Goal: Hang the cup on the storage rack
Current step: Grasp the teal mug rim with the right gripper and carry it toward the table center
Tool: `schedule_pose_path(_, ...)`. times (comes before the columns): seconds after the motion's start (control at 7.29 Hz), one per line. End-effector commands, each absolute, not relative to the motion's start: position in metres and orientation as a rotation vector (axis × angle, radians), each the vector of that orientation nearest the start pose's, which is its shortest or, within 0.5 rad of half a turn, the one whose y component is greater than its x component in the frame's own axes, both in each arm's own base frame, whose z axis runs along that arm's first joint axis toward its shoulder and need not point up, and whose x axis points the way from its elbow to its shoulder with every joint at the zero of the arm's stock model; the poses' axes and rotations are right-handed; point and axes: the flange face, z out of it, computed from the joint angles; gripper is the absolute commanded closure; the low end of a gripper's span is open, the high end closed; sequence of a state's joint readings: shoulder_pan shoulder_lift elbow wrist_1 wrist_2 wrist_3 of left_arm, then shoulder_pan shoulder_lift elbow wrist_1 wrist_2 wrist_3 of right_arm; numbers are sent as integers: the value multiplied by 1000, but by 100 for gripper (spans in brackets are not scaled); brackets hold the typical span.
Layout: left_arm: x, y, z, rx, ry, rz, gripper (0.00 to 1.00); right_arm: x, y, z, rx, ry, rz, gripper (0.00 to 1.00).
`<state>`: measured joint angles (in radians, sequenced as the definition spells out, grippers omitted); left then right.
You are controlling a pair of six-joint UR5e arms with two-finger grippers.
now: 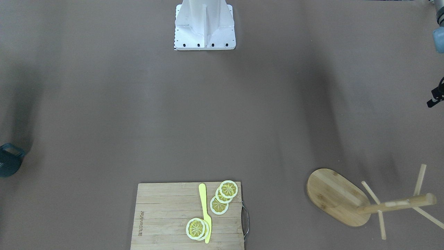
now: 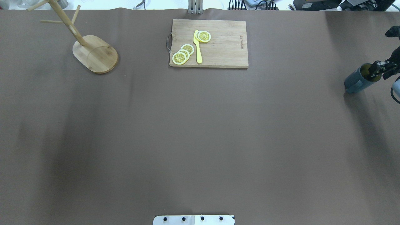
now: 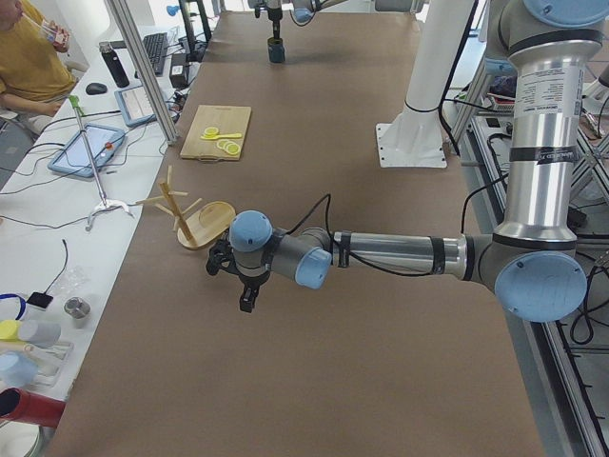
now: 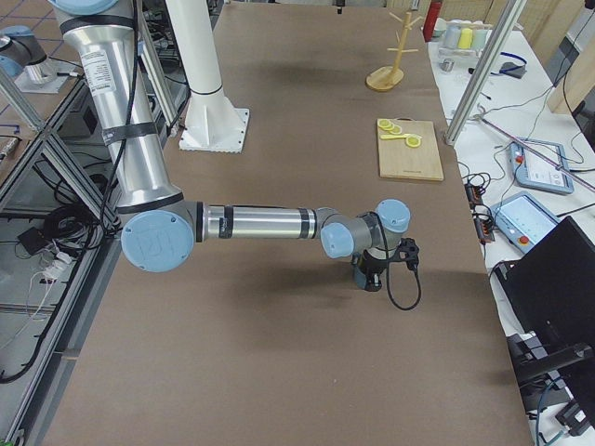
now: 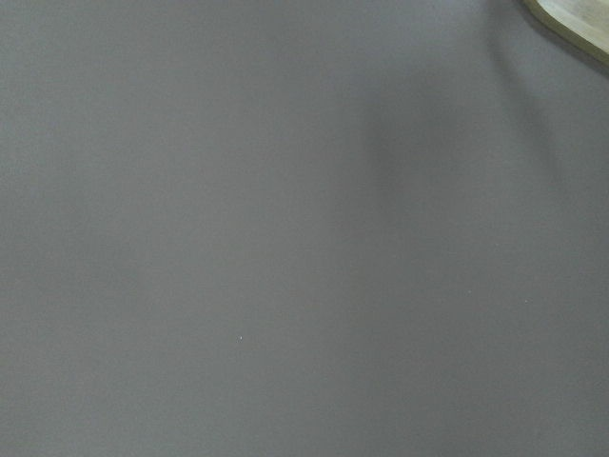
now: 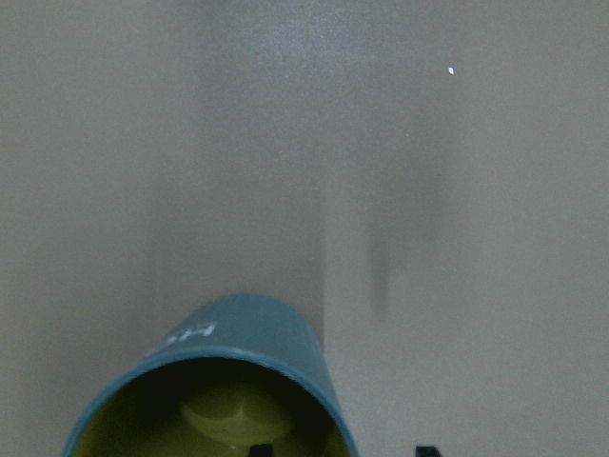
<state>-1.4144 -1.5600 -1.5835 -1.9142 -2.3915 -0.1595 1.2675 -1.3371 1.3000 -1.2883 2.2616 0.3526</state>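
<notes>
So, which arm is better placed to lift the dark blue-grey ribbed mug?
Right. The right gripper's fingers straddle the mug's rim; the left gripper hangs far off, near the light bamboo mug tree.

- One dark blue-grey ribbed mug (image 2: 356,82) with a yellow-olive inside.
- One light bamboo mug tree (image 2: 95,53) with an oval base.
- One rectangular bamboo cutting board (image 2: 225,47) with a metal handle.
- One yellow plastic knife (image 2: 197,50).
- Five round yellow lemon slices (image 2: 179,58): a group of three and a pair.
- Two silver-and-blue robot arms (image 3: 400,255).
- One brown desk (image 2: 200,140).
</notes>
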Motion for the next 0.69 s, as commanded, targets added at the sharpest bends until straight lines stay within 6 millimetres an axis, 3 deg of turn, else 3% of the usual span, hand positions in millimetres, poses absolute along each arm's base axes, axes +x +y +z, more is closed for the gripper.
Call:
schedule_pose_path(0.0, 20, -508, 617, 192, 854, 142, 2, -123, -603, 636, -1, -729, -42, 100)
schedule_pose_path(0.14, 20, -508, 617, 192, 854, 142, 2, -123, -603, 632, 3, -735, -44, 100)
schedule_pose_path(0.27, 21, -507, 619, 189, 854, 142, 2, -126, -608, 602, 39, -763, -59, 100)
schedule_pose_path(0.41, 21, -507, 619, 189, 853, 143, 2, -142, -606, 559, 48, -818, -15, 100)
schedule_pose_path(0.55, 21, -507, 619, 190, 853, 145, 2, -190, -588, 508, 14, -863, 57, 100)
